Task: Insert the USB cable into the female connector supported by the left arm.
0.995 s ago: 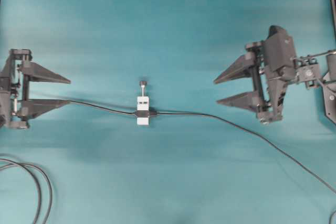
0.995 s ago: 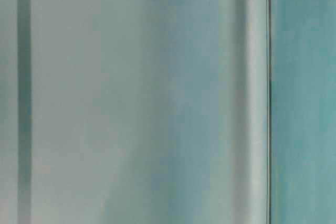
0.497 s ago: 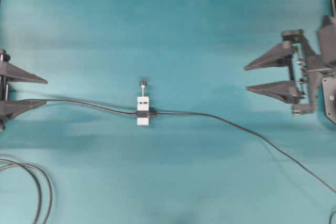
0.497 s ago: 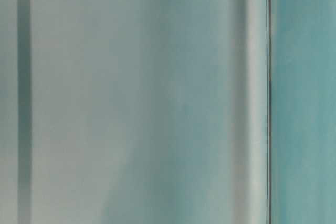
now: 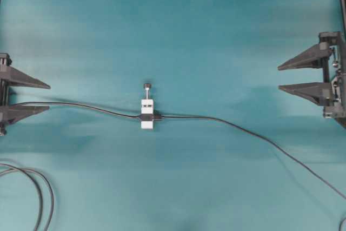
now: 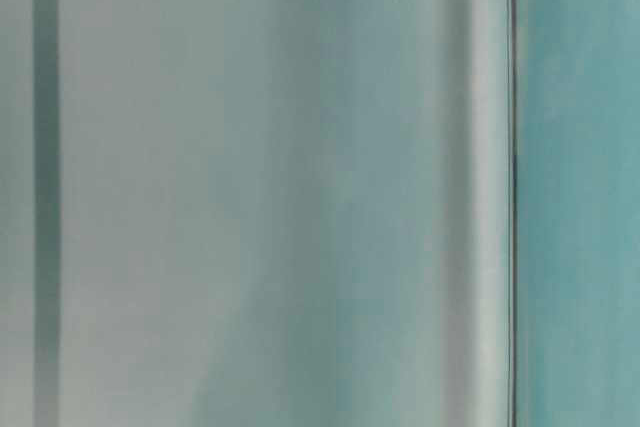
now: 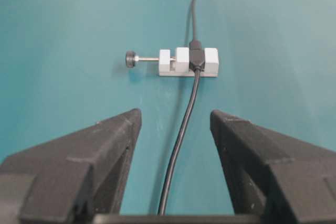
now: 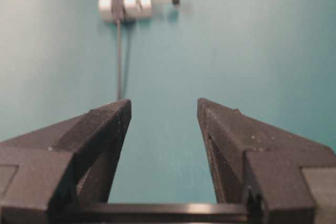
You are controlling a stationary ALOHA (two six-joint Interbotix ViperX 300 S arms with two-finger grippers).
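Jaws on both sides are spread wide and empty: left jaws (image 5: 47,97) and right jaws (image 5: 279,78) have been pulled back to the bench (image 5: 178,20) edges. White connector (image 5: 147,114) lies mid-bench, released, with the USB cable (image 5: 243,129) apparently plugged in. Task is judged finished, arms retreating.

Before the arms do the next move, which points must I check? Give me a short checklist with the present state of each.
1. Left gripper open and empty: ok.
2. Right gripper open and empty: ok.
3. Female connector lying flat on the table, both grippers apart from it: ok.
4. USB cable plug seated in the connector: looks joined, depth cannot tell.
5. Cable under the left gripper's fingers, snag risk: cannot tell.
6. Table-level view useful: not ok, only blur.
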